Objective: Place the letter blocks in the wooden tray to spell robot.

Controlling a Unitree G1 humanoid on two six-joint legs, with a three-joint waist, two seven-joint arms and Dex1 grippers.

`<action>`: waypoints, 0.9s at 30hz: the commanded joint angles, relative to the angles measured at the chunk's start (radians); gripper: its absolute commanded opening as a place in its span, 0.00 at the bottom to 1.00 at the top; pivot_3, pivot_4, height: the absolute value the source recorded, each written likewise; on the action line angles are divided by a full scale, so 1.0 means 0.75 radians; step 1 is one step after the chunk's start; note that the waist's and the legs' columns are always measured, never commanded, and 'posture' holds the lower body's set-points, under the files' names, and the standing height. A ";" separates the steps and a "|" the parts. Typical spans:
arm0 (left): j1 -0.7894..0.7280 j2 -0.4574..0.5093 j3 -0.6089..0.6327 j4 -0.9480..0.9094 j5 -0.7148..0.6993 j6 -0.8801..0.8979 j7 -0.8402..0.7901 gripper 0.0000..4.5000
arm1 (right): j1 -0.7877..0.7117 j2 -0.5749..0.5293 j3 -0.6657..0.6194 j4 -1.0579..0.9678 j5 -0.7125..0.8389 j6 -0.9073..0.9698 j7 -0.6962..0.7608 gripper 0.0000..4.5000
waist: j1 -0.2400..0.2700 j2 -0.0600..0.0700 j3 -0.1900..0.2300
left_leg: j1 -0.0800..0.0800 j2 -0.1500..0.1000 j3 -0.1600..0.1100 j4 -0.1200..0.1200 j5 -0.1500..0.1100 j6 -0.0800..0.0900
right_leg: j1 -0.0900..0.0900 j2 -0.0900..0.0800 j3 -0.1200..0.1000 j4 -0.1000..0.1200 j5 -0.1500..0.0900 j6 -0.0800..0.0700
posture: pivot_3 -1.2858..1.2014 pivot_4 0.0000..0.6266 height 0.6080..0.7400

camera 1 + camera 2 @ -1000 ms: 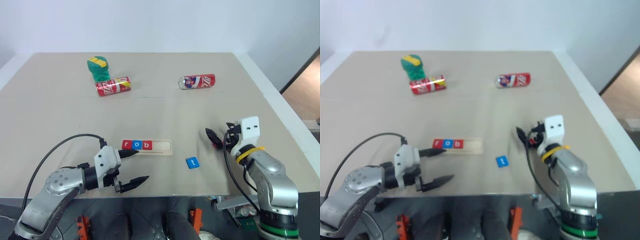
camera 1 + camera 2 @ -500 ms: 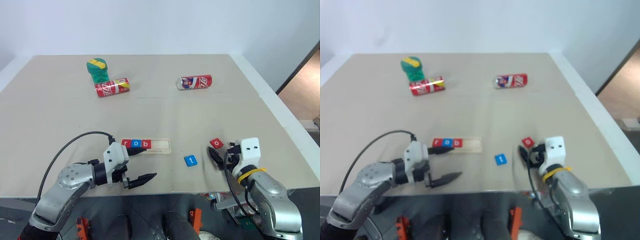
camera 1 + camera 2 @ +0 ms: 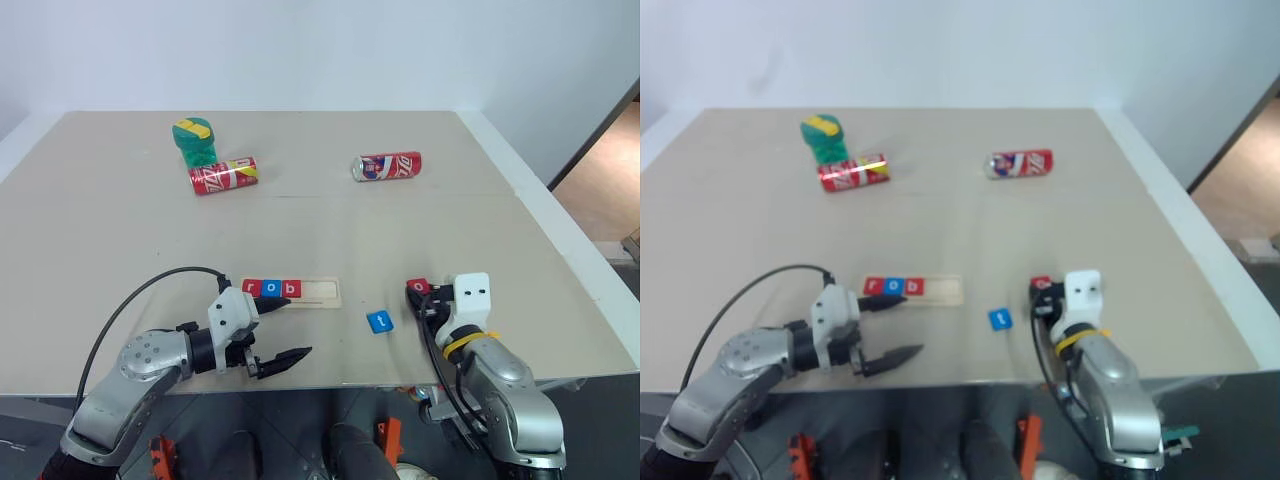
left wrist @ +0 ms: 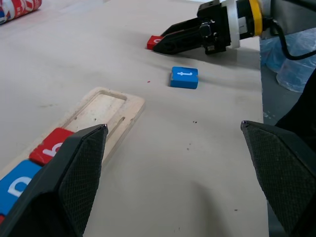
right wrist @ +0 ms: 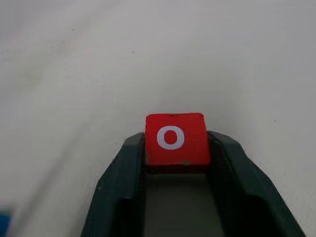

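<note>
Your right gripper (image 5: 173, 148) pinches the red o block (image 5: 174, 138); left gripper (image 3: 277, 333) gapes empty. Blue t block (image 3: 380, 322) at half past seven from it; cans (image 3: 390, 166) ten and twelve.

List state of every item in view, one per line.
wooden tray: flat on table, r, o, b seated, right end free
red o block: between right gripper fingers, on table
blue t block: loose on table
left gripper: open, beside tray
two soda cans: lying on their sides
green object: upright
</note>
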 commanded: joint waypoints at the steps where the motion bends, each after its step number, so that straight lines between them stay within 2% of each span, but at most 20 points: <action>1: 0.005 0.011 0.009 -0.054 0.002 -0.004 0.008 1.00 | -0.073 0.058 0.084 -0.099 0.006 0.135 -0.069 0.27 | -0.002 0.000 0.000 | 0.000 0.001 0.000 0.000 0.000 0.000 | -0.001 0.000 0.001 0.000 0.001 -0.001 | 0.52 0.24 1.00; 8: 0.005 0.012 -0.002 -0.046 0.014 -0.003 0.002 1.00 | -0.238 0.101 0.204 -0.162 0.000 0.299 -0.120 0.27 | -0.002 0.000 0.000 | -0.003 0.000 0.000 0.000 0.000 0.000 | -0.003 -0.001 0.001 0.000 0.000 0.001 | 0.52 0.24 1.00; 15: -0.004 0.011 -0.011 -0.033 0.031 -0.005 0.000 1.00 | -0.259 0.104 0.213 -0.123 0.016 0.327 -0.110 0.27 | -0.001 0.000 0.000 | -0.009 -0.001 0.000 -0.001 -0.001 -0.001 | -0.008 -0.001 -0.001 0.000 0.000 0.007 | 0.52 0.24 1.00; 16: -0.003 0.012 -0.013 -0.031 0.035 -0.006 0.002 1.00 | -0.259 0.104 0.215 -0.134 0.023 0.340 -0.106 0.49 | -0.001 0.000 0.000 | -0.009 -0.001 0.000 -0.002 -0.001 -0.001 | -0.008 -0.001 -0.001 0.000 0.000 0.007 | 0.52 0.24 1.00; 21: -0.009 0.011 -0.017 -0.019 0.045 -0.005 0.003 1.00 | -0.295 0.046 0.192 -0.180 0.054 0.370 -0.044 0.88 | -0.001 0.000 0.000 | -0.009 -0.001 0.000 -0.002 -0.001 -0.001 | -0.008 0.000 -0.003 0.000 0.001 0.006 | 0.52 0.24 1.00; 23: -0.010 0.013 -0.020 -0.013 0.052 -0.011 -0.004 1.00 | -0.355 0.002 0.152 -0.197 0.096 0.405 0.002 0.99 | -0.001 0.000 0.000 | -0.009 -0.001 0.000 -0.001 0.000 -0.001 | -0.008 0.000 -0.002 0.000 0.001 0.007 | 0.52 0.24 1.00; 27: -0.013 0.015 -0.020 0.008 0.062 -0.034 -0.024 1.00 | -0.543 -0.197 0.075 -0.062 0.209 0.334 0.258 0.99 | -0.002 0.000 0.001 | -0.009 -0.002 0.001 0.001 0.000 0.000 | -0.008 -0.001 -0.001 0.000 0.003 0.007 | 0.52 0.24 1.00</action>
